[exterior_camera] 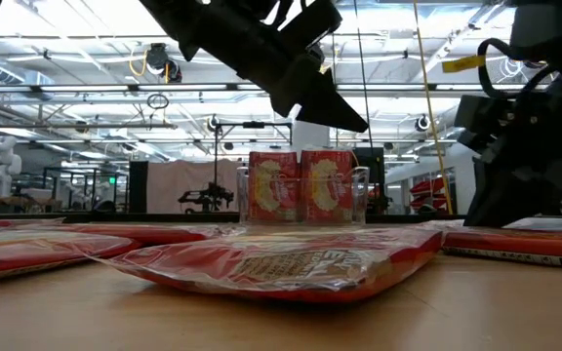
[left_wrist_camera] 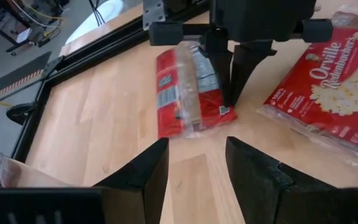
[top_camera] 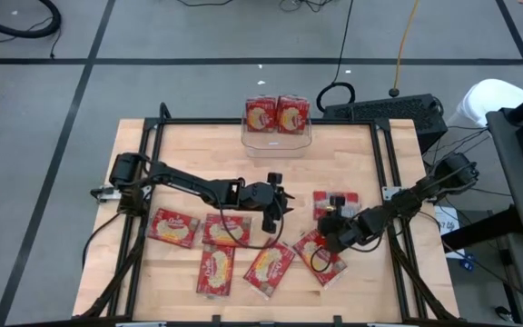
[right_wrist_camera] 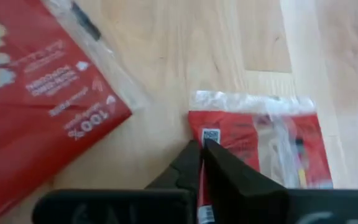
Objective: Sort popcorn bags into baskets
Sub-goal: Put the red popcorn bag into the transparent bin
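Note:
A red popcorn bag [top_camera: 341,201] lies back-up on the wooden table, right of centre; it shows too in the left wrist view [left_wrist_camera: 185,93] and the right wrist view [right_wrist_camera: 263,149]. My right gripper [top_camera: 328,221] [right_wrist_camera: 202,144] is shut at its near end. My left gripper [top_camera: 284,204] [left_wrist_camera: 197,146] hovers open just left of that bag, touching nothing. The clear basket [top_camera: 277,138] stands at the far edge with two bags upright inside [top_camera: 261,113] [top_camera: 292,113]. Several more bags [top_camera: 175,227] [top_camera: 269,266] lie flat along the near half. My right gripper has its shut fingers [left_wrist_camera: 241,68] on the bag's end edge, by the small code label [right_wrist_camera: 211,134]. The fingers come slanting down from the table's right side. The edge seems to sit between the tips. The bag still lies flat on the table.
A black metal frame [top_camera: 384,159] runs around the tabletop. Another bag [top_camera: 320,254] [right_wrist_camera: 36,106] lies close beneath the right arm. Bare wood shows between the basket and the grippers [top_camera: 243,168]. Cables and a dark box [top_camera: 389,111] sit beyond the far edge.

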### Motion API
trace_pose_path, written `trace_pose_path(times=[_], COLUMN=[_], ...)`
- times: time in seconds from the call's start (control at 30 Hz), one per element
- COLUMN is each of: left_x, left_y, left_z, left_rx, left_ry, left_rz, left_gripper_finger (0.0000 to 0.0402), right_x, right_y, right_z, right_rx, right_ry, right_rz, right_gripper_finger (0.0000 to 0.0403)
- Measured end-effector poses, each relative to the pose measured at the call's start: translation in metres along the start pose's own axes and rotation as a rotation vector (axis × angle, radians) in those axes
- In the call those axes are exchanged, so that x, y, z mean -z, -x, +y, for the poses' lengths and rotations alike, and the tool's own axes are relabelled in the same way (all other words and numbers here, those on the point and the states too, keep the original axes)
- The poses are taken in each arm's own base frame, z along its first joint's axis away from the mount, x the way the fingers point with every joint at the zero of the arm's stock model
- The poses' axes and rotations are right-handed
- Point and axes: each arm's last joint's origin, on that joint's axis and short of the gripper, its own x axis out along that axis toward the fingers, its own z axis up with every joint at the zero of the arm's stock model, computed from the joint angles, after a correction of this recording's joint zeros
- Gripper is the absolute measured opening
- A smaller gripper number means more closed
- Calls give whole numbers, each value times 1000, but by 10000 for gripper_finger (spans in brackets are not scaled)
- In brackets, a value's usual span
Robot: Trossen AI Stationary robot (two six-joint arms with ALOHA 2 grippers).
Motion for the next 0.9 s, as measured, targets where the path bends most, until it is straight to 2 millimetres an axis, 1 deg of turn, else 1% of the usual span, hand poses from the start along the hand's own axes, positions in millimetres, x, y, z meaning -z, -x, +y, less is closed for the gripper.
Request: trace_pose_path(times=[0.1,0.2,0.3,0.43,0.53,0.6,0.67,0.77,0.9], left_x=[3,10,20,31,35,35,35,35,33], left_y=[-4,-16,-29,-44,-51,-52,-52,-52,-51], left_z=[-2,-7,-17,-30,-34,-34,-33,-33,-32], left_rx=[1,9,20,26,1,-14,-20,-21,-27], left_ry=[-30,-64,-117,-181,-199,-197,-183,-170,-162], left_rz=[8,-3,-1,-13,-32,-30,-33,-32,-45], left_gripper_finger=[164,168,184,212,225,229,229,230,230], right_x=[-5,-11,-18,-20,-22,-23,-22,-23,-17], right_y=[2,4,7,11,16,19,25,39,56], right_z=[-2,-4,-9,-13,-15,-17,-19,-21,-19], right_rx=[-23,-35,-40,-49,-66,-74,-83,-87,-63], right_ry=[-23,-26,-46,-69,-82,-110,-146,-193,-207], right_rz=[-35,-80,-122,-146,-164,-177,-172,-132,27], right_gripper_finger=[3,1,0,0,0,0,0,0,14])
